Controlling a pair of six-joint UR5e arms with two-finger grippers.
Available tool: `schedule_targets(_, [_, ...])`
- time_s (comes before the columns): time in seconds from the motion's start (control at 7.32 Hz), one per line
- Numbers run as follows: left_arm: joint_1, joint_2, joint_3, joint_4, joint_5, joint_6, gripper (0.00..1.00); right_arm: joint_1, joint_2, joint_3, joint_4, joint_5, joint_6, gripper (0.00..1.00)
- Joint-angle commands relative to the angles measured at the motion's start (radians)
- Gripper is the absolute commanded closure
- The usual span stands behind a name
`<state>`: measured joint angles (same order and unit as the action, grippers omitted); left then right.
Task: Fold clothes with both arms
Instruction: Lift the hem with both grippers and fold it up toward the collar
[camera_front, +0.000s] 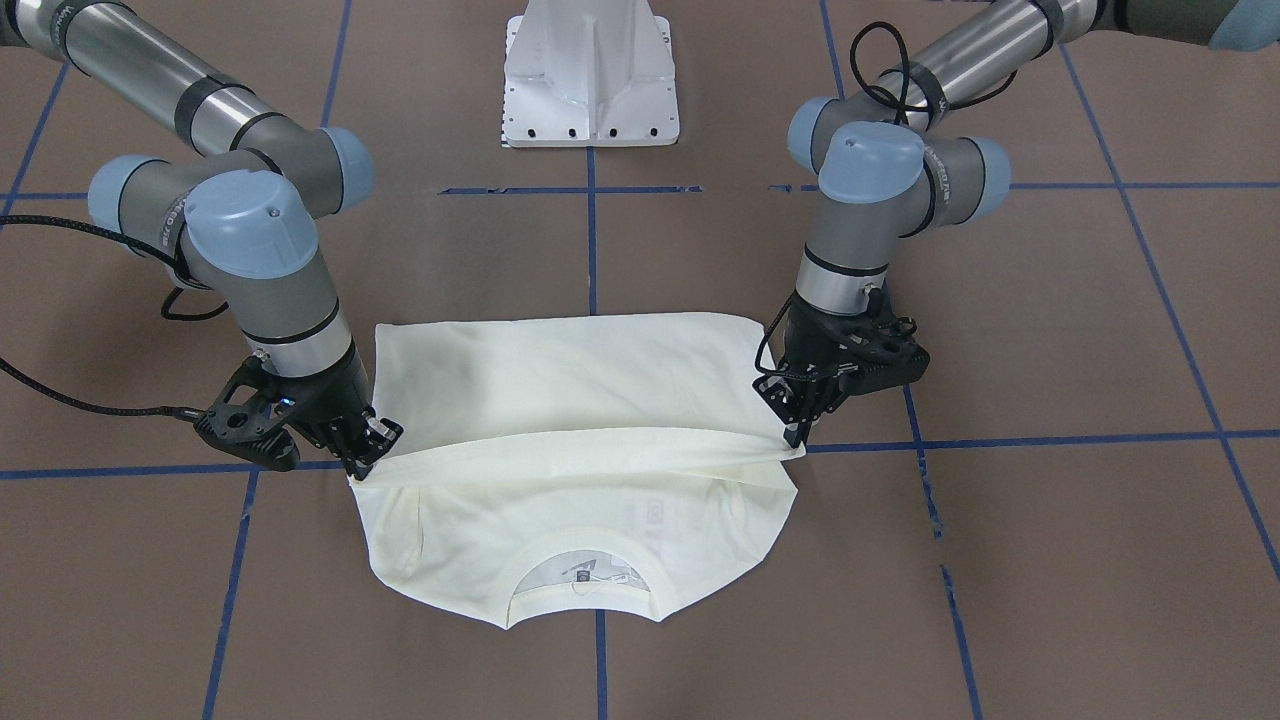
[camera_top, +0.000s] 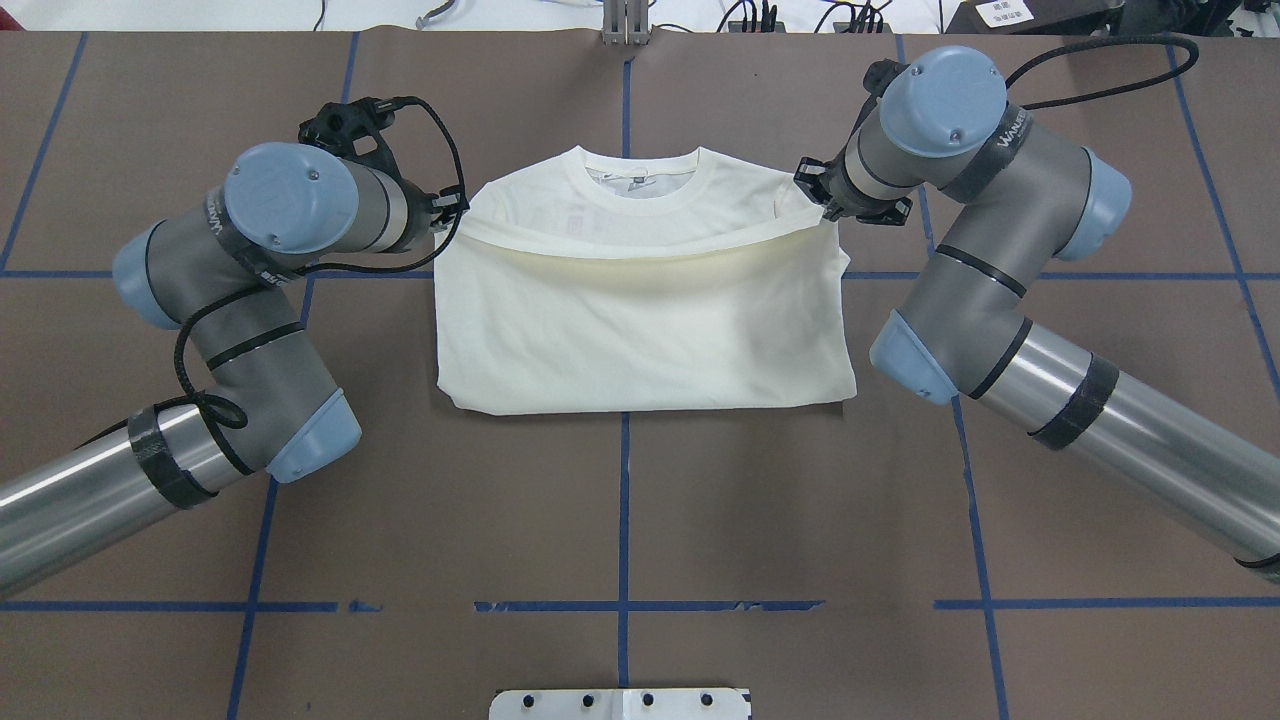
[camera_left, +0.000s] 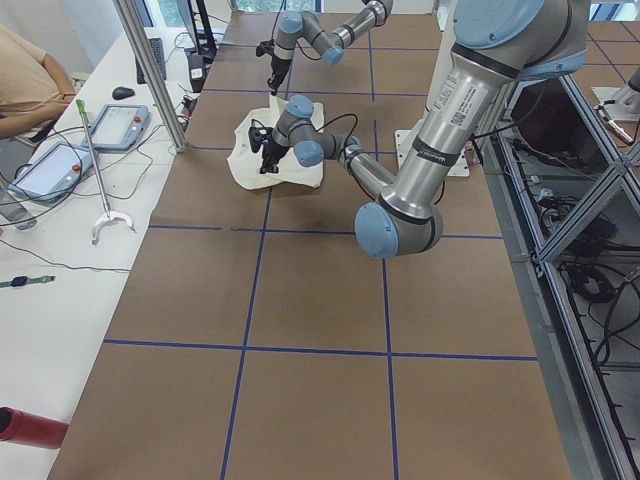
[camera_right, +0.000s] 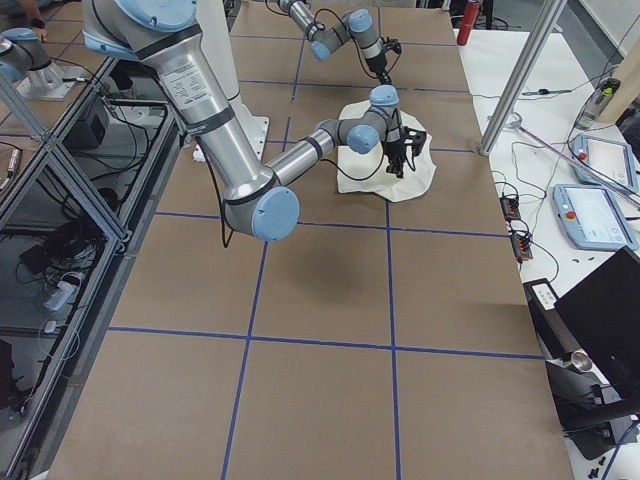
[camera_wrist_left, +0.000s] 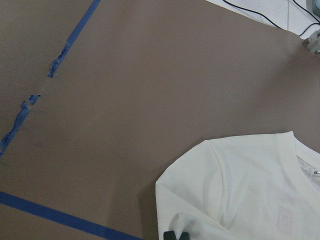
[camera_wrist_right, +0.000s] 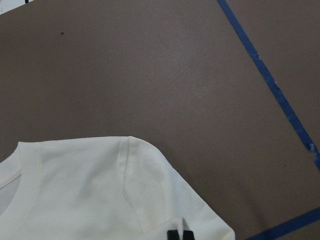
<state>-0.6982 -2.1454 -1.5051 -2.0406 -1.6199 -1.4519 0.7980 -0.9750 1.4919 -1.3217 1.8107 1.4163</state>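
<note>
At the centre of the table you find the T-shirt, sleeves folded in, collar at 12 o'clock. The left gripper at 10 and the right gripper at 2 pinch the hem, doubled over almost to the collar. Release likely remains.

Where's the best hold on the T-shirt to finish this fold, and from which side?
Probably the two end corners of the T-shirt's lifted hem, each from its outer side, where the left gripper and right gripper pinch it now. The hem spans nearly straight between them, short of the collar, so corner holds should keep the layer flat.
</note>
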Motion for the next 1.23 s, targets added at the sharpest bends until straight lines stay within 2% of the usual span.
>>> schedule_targets(0.0, [-0.001, -0.037, 0.109, -0.081, 0.0, 0.005, 1.0, 0.016, 0.016, -0.047, 0.001, 0.001, -0.054, 1.0])
schedule_targets(0.27, [-0.001, -0.044, 0.115, -0.096, -0.001, 0.024, 1.0, 0.018, 0.022, -0.068, 0.001, -0.002, -0.068, 1.0])
schedule_targets(0.41, [-0.001, -0.042, 0.118, -0.113, -0.001, 0.025, 0.77, 0.017, 0.038, -0.079, 0.001, -0.005, -0.066, 1.0])
schedule_targets(0.55, [-0.003, -0.041, 0.121, -0.136, -0.003, 0.027, 0.59, 0.017, 0.041, -0.088, 0.001, -0.007, -0.068, 0.52])
schedule_targets(0.68, [-0.006, -0.033, 0.118, -0.215, -0.003, 0.031, 0.49, 0.017, 0.042, -0.085, 0.016, -0.007, -0.066, 0.17])
schedule_targets(0.82, [-0.009, -0.016, 0.117, -0.275, -0.005, 0.033, 0.46, 0.021, 0.027, -0.081, 0.109, -0.002, -0.047, 0.0])
schedule_targets(0.96, [-0.012, 0.016, 0.103, -0.317, -0.021, 0.034, 0.36, 0.026, -0.022, -0.034, 0.175, 0.015, -0.045, 0.0])
schedule_targets(1.09, [-0.015, 0.053, 0.095, -0.352, -0.103, 0.034, 0.34, 0.026, -0.092, 0.076, 0.174, 0.024, -0.039, 0.0])
